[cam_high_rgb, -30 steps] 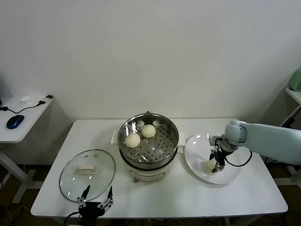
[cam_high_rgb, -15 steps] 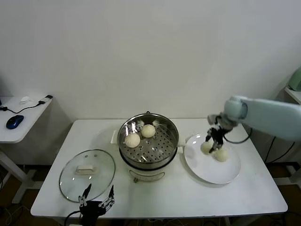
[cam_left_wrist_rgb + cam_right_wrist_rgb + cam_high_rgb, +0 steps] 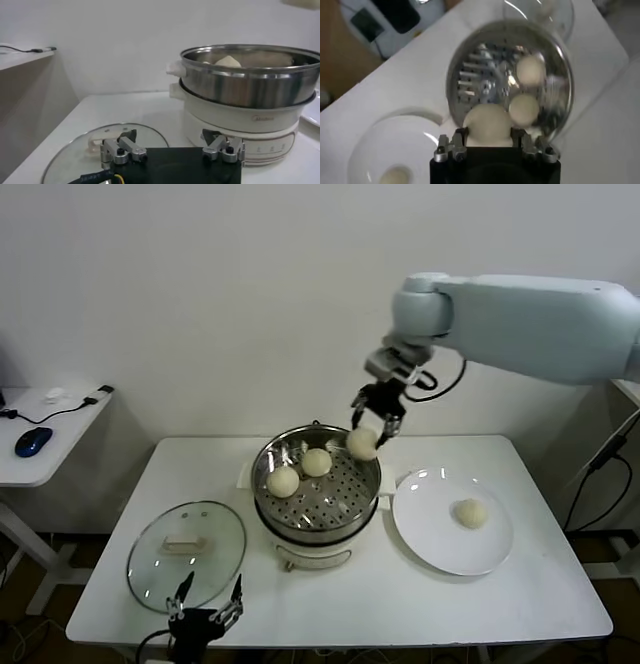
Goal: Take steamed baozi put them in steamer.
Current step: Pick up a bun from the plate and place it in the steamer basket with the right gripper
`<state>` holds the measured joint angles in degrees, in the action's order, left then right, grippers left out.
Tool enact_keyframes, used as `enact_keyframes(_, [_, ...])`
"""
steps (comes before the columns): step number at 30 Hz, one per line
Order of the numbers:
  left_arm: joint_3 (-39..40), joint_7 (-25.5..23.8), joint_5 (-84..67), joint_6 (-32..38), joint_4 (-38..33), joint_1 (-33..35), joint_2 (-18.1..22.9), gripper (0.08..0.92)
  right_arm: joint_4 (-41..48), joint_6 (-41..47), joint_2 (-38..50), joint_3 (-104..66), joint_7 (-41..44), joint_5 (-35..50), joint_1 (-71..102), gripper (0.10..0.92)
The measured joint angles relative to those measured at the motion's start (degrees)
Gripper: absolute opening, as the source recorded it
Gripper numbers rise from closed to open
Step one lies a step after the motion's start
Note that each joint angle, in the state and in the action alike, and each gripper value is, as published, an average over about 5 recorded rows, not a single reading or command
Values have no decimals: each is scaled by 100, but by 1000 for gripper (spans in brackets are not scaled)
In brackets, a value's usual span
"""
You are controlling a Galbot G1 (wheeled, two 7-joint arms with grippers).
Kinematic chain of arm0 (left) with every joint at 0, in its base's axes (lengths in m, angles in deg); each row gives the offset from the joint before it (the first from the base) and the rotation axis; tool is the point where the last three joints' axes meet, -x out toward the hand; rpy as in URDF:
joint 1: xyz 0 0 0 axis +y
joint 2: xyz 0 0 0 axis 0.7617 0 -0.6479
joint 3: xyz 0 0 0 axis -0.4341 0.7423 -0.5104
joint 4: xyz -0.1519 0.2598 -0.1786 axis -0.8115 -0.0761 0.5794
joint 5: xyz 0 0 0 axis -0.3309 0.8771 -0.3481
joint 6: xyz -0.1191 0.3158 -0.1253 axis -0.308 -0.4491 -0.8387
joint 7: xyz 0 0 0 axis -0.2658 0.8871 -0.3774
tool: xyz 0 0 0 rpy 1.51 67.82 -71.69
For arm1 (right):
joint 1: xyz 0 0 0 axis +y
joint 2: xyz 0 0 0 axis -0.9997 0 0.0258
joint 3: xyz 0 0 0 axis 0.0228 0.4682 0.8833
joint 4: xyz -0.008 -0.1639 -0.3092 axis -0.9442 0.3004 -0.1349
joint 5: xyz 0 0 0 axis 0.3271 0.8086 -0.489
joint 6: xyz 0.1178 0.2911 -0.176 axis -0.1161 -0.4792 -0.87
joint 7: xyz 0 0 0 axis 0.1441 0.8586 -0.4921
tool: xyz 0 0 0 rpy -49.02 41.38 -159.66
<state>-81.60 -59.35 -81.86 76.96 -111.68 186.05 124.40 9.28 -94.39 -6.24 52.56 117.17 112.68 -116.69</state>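
Right gripper [image 3: 377, 419] is raised above the far right rim of the steamer [image 3: 316, 484], its arm reaching in from the right with the forearm roughly level and the wrist turned downward. Its fingers are closed on one steamed baozi [image 3: 361, 444], which hangs clear of the basket. Two more buns [image 3: 282, 480] [image 3: 316, 462] lie on the perforated floor of the steamer, near each other. A fourth bun [image 3: 469, 513] sits alone on the white plate [image 3: 430, 534], just right of the steamer. Left gripper [image 3: 204, 616] is parked low at the near table edge, jaws spread wide and empty, beside the glass lid [image 3: 186, 556]. The pot base carries small front lettering in the left wrist view, too small to read.
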Motion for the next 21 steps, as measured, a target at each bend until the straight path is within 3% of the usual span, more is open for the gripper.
enact_keyframes(7, [-5, -1, -2, -2, 37, -6, 17, 823, -154, -554, -466, -118, -278, -811, 560, 594])
enact_keyframes(16, [-69, 8, -33, -1, 58, -5, 36, 823, 281, -1059, -892, -265, -540, -1591, 1406, 595])
enact_keyframes(21, [-90, 12, -49, -1, 58, -10, 54, 823, 581, -1265, -1064, -327, -610, -1789, 1687, 677])
